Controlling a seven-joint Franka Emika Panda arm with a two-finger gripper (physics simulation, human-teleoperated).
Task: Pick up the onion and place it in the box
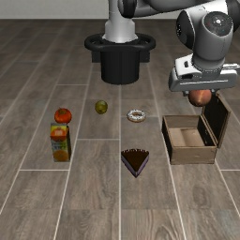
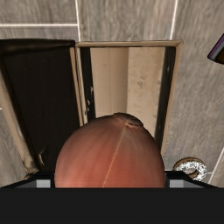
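Onion [image 2: 109, 153] tight in the grip of the claw [image 1: 200, 92], aloft above the open box [image 2: 127, 83].

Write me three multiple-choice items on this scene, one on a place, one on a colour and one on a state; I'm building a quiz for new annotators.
1. Where is the onion? A lying on the floor; B in the gripper, above the box; C resting inside the box.
2. What colour is the small round fruit beside the ring? A green; B blue; C white.
3. How is the box? A closed; B open; C tipped over.
Answers: B, the onion hangs in the gripper over the box's opening; A, the fruit is green; B, the lid stands up and the inside is bare.
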